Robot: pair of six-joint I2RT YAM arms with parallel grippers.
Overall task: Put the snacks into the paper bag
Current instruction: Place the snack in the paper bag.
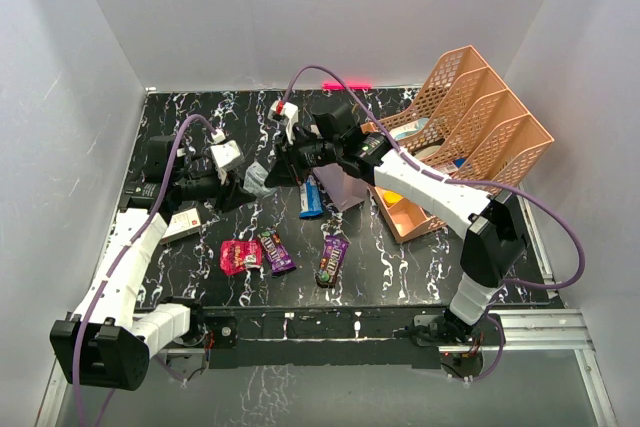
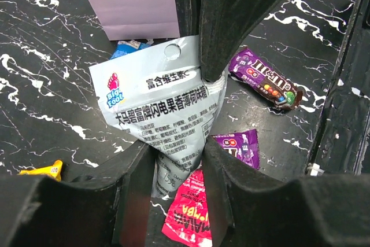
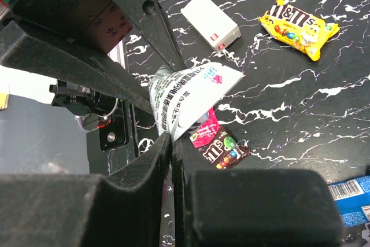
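Note:
A silver-white pouch (image 2: 156, 108) with printed text hangs above the table, held at one end. My left gripper (image 2: 179, 166) is opening around its narrow lower end. My right gripper (image 3: 172, 143) is shut on its opposite edge; the pouch also shows in the right wrist view (image 3: 185, 93) and from above (image 1: 258, 180). The pale paper bag (image 1: 348, 190) stands just right of both grippers. On the table lie a blue packet (image 1: 311, 197), a red-pink packet (image 1: 240, 257), a purple packet (image 1: 277, 250), a purple-brown M&M's packet (image 1: 332, 259) and a yellow M&M's packet (image 3: 298, 27).
Salmon mesh organiser trays (image 1: 480, 117) stand at the back right, with an orange box (image 1: 405, 212) in front of them. A small white box (image 1: 182, 224) lies by the left arm. White walls close in the table on three sides.

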